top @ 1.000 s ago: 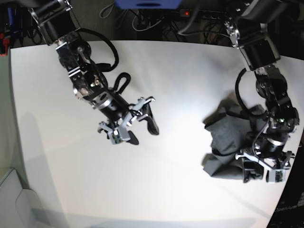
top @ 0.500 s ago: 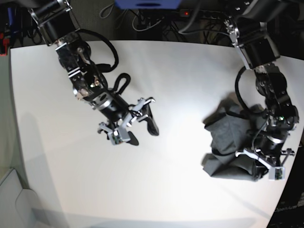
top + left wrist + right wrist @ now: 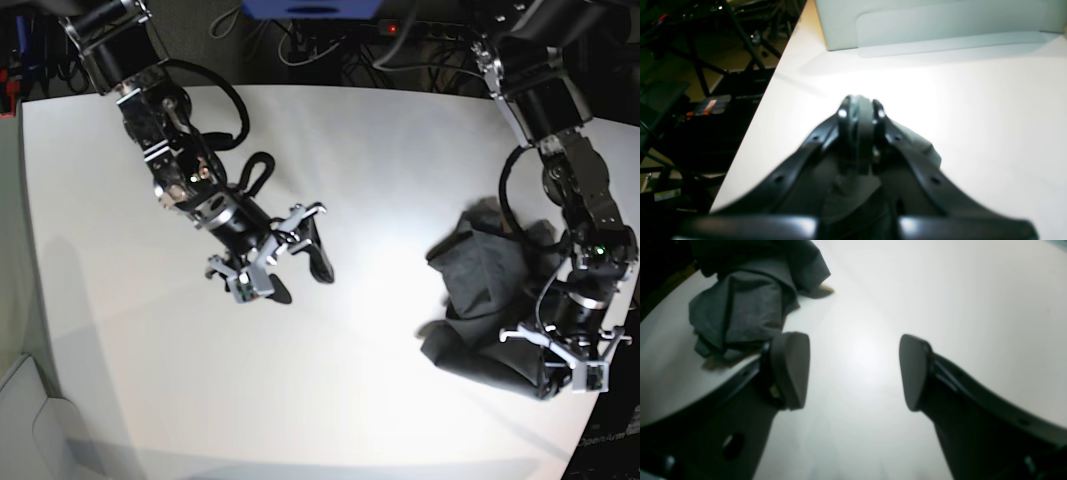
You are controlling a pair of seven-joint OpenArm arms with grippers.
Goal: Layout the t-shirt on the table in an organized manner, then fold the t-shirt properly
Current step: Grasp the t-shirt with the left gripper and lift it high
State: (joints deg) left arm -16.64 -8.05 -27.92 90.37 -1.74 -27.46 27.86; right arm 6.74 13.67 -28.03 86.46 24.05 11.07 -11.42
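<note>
My left gripper [image 3: 570,372] has its jaws clamped on the t-shirt [image 3: 490,300] (crumpled near the table [image 3: 380,180] edge); right gripper [image 3: 282,262] hangs over bare table, jaws wide open.

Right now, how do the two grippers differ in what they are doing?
The left gripper is shut on a fold of the t-shirt; the right gripper is open, with nothing between its fingers. The left gripper hangs well above the table's near edge, holding the crumpled cloth; the right gripper hangs over bare tabletop near the middle, apart from the t-shirt. Both are dark two-fingered grippers pointing down at the table.
</note>
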